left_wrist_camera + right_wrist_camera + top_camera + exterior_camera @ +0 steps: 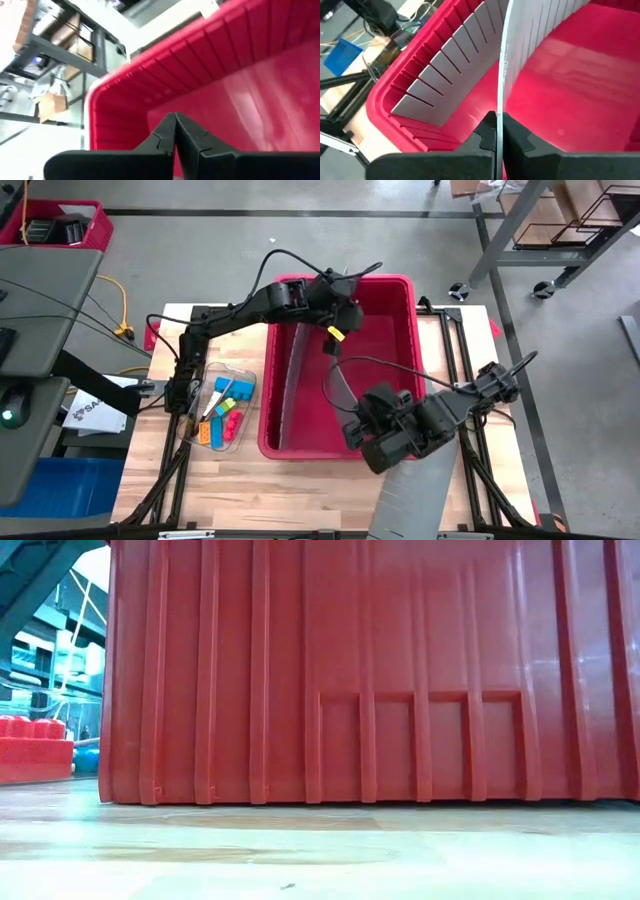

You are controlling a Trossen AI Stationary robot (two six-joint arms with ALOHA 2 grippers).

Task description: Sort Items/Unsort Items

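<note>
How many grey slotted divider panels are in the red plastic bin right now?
2. One grey slotted divider panel leans against the red plastic bin wall nearest the clear tray; the second panel is edge-on in the right gripper, shut on it. More may be hidden.

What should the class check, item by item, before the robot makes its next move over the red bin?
1. Left gripper over the red bin, jaws shut: ok.
2. Left gripper holding an item: no; a yellow piece shows at its tip in the high view only.
3. Right gripper shut on the grey divider: ok.
4. Second divider leaning on the bin wall nearest the tray: ok.
5. Coloured pieces lying in the clear tray beside the bin: ok.
</note>
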